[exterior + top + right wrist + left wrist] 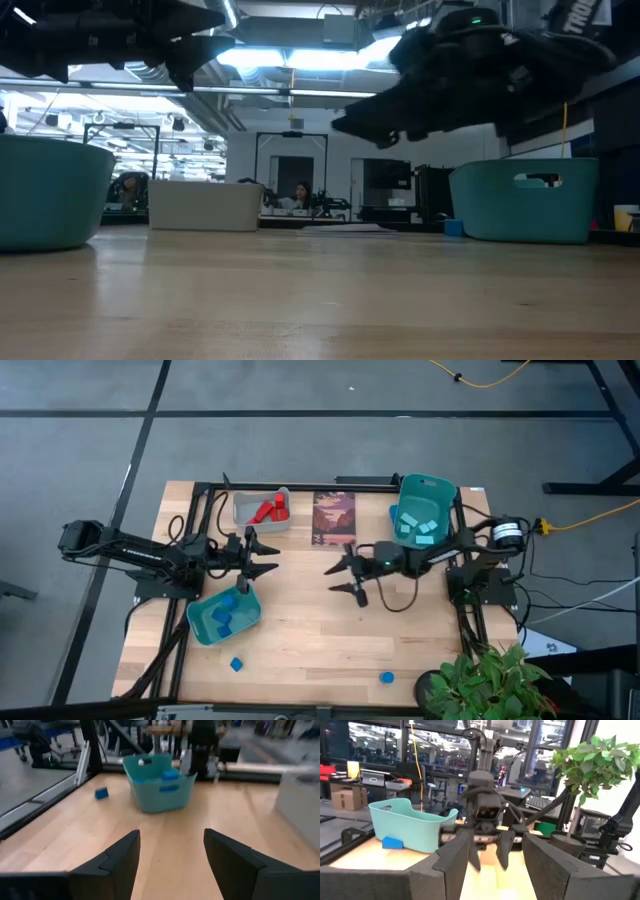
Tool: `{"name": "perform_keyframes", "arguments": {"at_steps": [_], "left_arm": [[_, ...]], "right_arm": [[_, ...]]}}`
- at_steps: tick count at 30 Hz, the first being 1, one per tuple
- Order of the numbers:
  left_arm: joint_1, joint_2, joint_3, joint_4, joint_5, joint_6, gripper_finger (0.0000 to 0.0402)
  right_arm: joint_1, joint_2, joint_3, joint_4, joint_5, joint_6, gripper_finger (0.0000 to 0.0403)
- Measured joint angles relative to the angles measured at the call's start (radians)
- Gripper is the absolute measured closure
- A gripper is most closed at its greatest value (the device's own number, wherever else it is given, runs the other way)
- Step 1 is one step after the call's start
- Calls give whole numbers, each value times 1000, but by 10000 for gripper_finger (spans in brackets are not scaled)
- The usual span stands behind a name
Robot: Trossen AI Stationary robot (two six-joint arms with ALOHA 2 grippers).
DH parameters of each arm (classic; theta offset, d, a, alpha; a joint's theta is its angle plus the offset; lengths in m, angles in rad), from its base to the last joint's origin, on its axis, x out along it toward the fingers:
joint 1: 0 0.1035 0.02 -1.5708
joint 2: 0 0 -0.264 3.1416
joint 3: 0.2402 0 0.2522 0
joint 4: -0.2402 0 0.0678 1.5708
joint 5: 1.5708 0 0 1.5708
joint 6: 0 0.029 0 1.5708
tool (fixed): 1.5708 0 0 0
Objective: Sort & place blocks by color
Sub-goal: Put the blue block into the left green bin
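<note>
We are finding no readable text; white lettering on the arm (580, 15) in the low view is showing only cut-off, unreadable letters.

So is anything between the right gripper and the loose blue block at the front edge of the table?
Nothing visible. In the high view only bare table lies between the right gripper, its fingers open and empty, and the loose blue block near the front edge. The potted plant stands beside it.

Three bins (224, 612), three loose blocks (236, 664)
</note>
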Motion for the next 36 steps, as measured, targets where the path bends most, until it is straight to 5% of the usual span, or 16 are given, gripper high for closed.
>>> {"name": "perform_keyframes", "arguments": {"at_steps": [21,36], "left_arm": [[0,0,0,5,-85,-58,223],[0,0,-1,-20,-49,29,223]], "right_arm": [[1,-17,-55,115,58,1,179],[1,-16,-51,114,290,69,179]]}}
